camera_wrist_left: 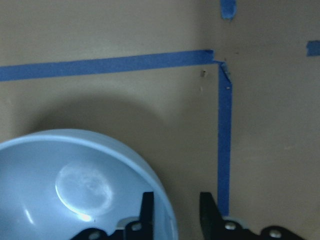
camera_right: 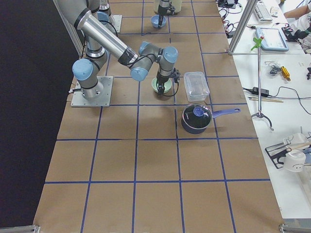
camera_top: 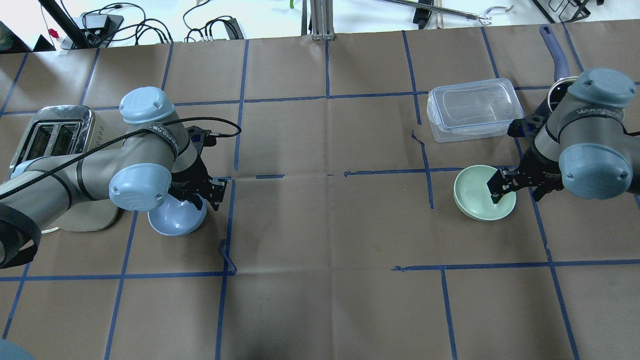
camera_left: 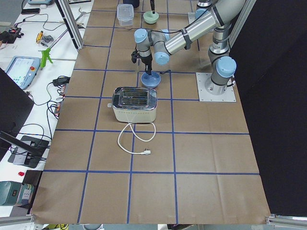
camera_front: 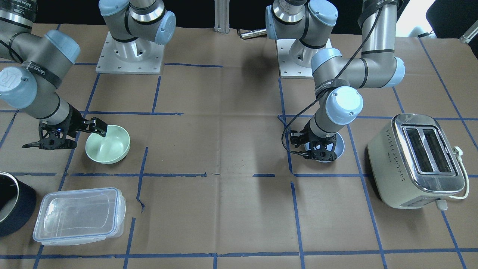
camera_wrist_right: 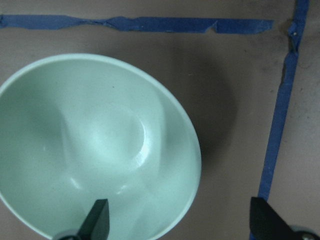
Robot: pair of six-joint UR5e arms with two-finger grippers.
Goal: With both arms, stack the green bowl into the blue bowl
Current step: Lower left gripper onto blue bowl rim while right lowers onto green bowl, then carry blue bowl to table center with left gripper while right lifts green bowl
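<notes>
The pale green bowl (camera_front: 112,145) stands on the table on my right side, also in the overhead view (camera_top: 475,202) and the right wrist view (camera_wrist_right: 90,150). My right gripper (camera_top: 517,192) is wide open, with one finger above the bowl and the other outside over the table. The light blue bowl (camera_top: 175,220) is on my left side, next to the toaster, and looks slightly tilted. My left gripper (camera_wrist_left: 175,215) straddles its rim, jaws still well apart, closing toward the wall. In the front view, the left gripper (camera_front: 317,153) hides most of the blue bowl (camera_front: 339,147).
A cream toaster (camera_front: 418,160) with a loose cord stands left of the blue bowl. A clear lidded container (camera_top: 472,107) lies just beyond the green bowl. A dark pot (camera_right: 196,118) with a handle sits near the container. Blue tape lines cross the brown table (camera_top: 325,225).
</notes>
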